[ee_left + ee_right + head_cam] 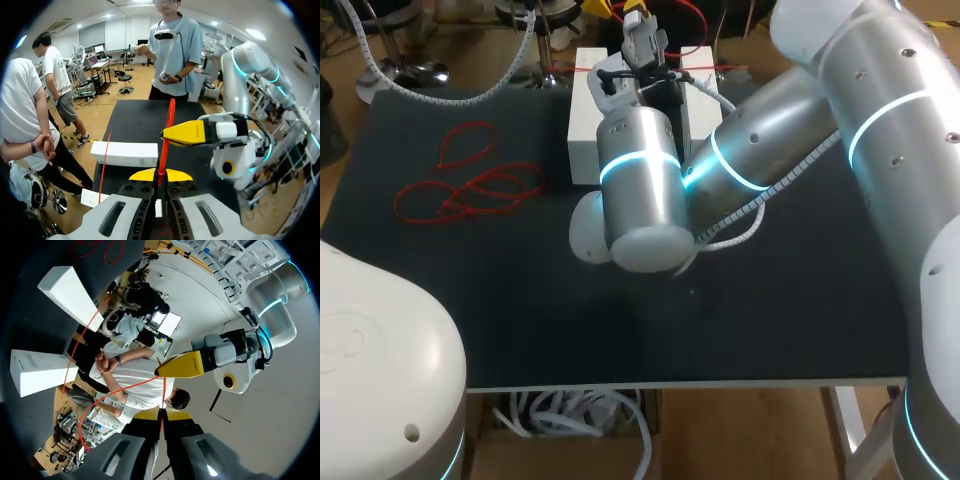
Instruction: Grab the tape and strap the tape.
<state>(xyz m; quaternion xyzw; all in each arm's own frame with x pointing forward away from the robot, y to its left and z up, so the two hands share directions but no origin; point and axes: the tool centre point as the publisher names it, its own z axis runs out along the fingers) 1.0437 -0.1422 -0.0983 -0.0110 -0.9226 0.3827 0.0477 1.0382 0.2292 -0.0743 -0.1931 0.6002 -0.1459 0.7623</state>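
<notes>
Step in hand: strapping. My left gripper (160,175) is clamped on the red tape (165,135), which stands up from its tips. My right gripper (160,414) pinches a red strand too, probably the same one. Next move, as I judge it: draw the ends into a loop under tension. In the head view my right gripper shows in part at the top edge. Spare red loops (470,185) lie well apart.

Two arms come in over the table (770,330): a left arm (380,360) and a right arm (860,130). They carry two grippers, the left gripper (160,176) and the right gripper (161,414). Two white boxes sit at the table's far edge, a left box (582,125) and a right box (698,58). One strap (164,145) is pinched above the table. One red tangle (465,185) lies on the table's left side; how many straps are in it cannot be told.
</notes>
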